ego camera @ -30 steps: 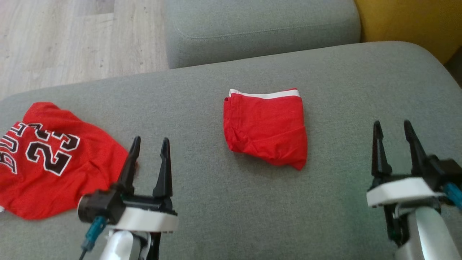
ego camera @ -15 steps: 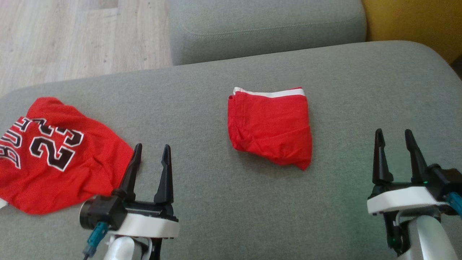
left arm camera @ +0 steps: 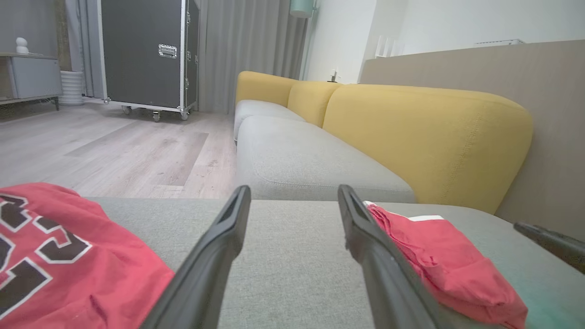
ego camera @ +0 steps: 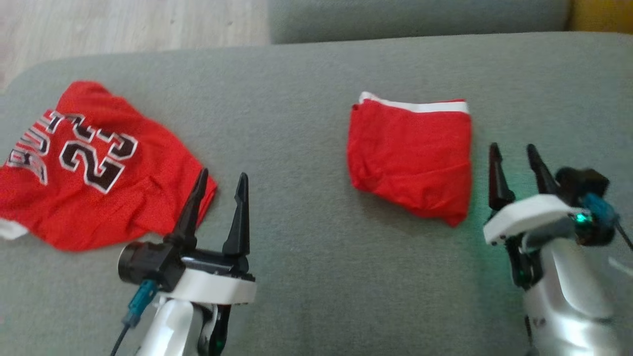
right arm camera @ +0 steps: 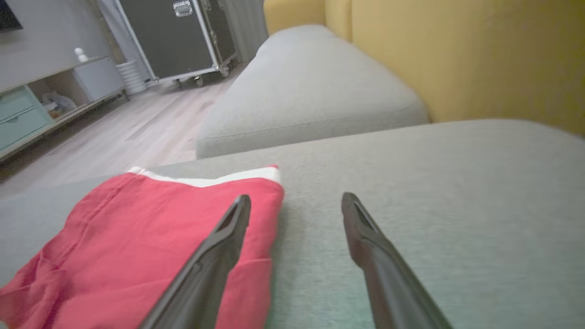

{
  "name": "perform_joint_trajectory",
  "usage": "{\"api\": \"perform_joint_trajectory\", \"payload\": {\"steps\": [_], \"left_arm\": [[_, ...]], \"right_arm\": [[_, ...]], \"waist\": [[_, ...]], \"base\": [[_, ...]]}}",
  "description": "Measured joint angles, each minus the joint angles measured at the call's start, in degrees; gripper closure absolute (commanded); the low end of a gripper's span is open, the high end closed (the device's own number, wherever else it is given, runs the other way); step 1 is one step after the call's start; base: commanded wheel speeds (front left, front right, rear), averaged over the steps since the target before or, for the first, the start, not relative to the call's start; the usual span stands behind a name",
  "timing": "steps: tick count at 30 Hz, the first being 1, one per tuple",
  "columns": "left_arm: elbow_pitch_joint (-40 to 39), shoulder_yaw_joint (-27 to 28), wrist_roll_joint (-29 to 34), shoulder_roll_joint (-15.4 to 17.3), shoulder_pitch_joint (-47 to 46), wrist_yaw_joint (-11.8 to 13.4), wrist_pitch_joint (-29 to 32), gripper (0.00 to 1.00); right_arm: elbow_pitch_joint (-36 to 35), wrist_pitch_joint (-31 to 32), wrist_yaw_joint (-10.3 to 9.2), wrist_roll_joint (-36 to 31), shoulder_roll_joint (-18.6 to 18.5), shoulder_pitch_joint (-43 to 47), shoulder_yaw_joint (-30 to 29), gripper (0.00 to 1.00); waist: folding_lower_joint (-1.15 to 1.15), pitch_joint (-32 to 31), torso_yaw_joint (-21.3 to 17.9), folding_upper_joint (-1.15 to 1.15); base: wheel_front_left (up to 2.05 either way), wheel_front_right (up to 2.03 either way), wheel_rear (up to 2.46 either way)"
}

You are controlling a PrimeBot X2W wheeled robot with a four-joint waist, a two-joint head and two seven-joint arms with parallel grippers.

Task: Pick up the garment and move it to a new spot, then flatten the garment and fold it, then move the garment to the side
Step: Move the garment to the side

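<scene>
Red folded shorts (ego camera: 410,153) lie right of the middle of the sofa cushion (ego camera: 306,277), seemingly ready for moving aside, the open right hand (ego camera: 512,148) just beside them, the open left hand (ego camera: 223,174) beside the jersey (ego camera: 89,168).

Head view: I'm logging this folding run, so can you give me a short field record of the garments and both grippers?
surface: grey sofa cushion
folded garment: red, white band, centre-right
jersey: red, numbered 23, rumpled, left
left gripper: jaws open, empty, by jersey's edge
right gripper: jaws open, empty, beside folded garment
</scene>
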Motion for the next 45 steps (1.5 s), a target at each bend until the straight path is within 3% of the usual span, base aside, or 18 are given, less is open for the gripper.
{"api": "perform_joint_trajectory", "payload": {"steps": [7,16,17,18,28,33,37,42,43,45], "left_arm": [[0.1,-1.6,-0.5,-0.1,-2.8,0.1,0.0,0.00],[0.1,-2.3,-1.0,-0.1,-3.5,0.6,0.0,0.00],[0.1,-2.3,-1.0,-0.1,-3.7,0.6,0.0,0.00],[0.1,-2.3,-1.2,-0.1,-3.9,0.7,0.0,0.00],[0.1,-2.0,-1.5,-0.1,-3.9,1.2,0.0,0.00],[0.1,-1.9,-1.7,-0.1,-3.1,1.2,0.0,0.00],[0.1,-1.6,-2.1,-0.1,-1.9,1.7,0.0,0.00],[-0.3,-1.6,-2.1,-0.1,-1.6,1.7,0.0,0.00],[-0.3,-1.6,-2.1,-0.1,-1.6,1.7,0.0,0.00],[-0.4,-1.5,-2.1,-0.1,-1.7,1.7,0.0,0.00]], "right_arm": [[13.9,4.3,0.00,4.9,0.0,-8.7,1.8,0.00],[28.6,4.4,-0.01,6.4,-1.6,-16.9,5.7,0.00],[29.6,4.0,-0.02,6.2,-1.7,-17.5,6.3,0.67],[30.4,3.0,-0.02,5.6,-1.7,-18.0,6.6,1.00],[35.1,-2.4,-0.02,-4.3,-1.4,-19.4,7.0,1.00],[35.0,-2.9,-0.02,-5.6,-3.0,-19.4,11.3,1.00],[34.6,-2.1,-0.02,-4.1,-6.5,-19.8,18.1,1.00],[31.8,1.6,-0.02,1.6,-13.7,-20.2,29.1,1.00],[31.8,1.6,-0.02,1.6,-13.7,-20.2,29.1,1.00],[29.5,3.2,-0.02,4.0,-17.9,-20.2,34.0,1.00]], "waist": [[0.01,3.1,4.3,0.00],[-0.01,5.2,7.7,0.00],[-0.01,5.2,7.8,0.00],[-0.01,5.2,7.7,0.00],[-0.01,2.7,6.3,0.00],[-0.01,0.5,4.5,0.00],[-0.01,-0.9,2.9,0.00],[-0.02,-1.0,1.7,0.00],[-0.02,-1.0,1.7,0.00],[-0.01,-0.5,1.7,0.00]], "base": [[0.00,0.00,0.00],[0.00,0.00,0.00],[0.00,0.00,0.00],[0.00,0.00,0.00],[0.00,0.00,0.00],[0.00,0.00,0.00],[0.00,0.00,0.00],[0.00,0.00,0.00],[0.00,0.00,0.00],[0.00,0.00,0.00]]}}
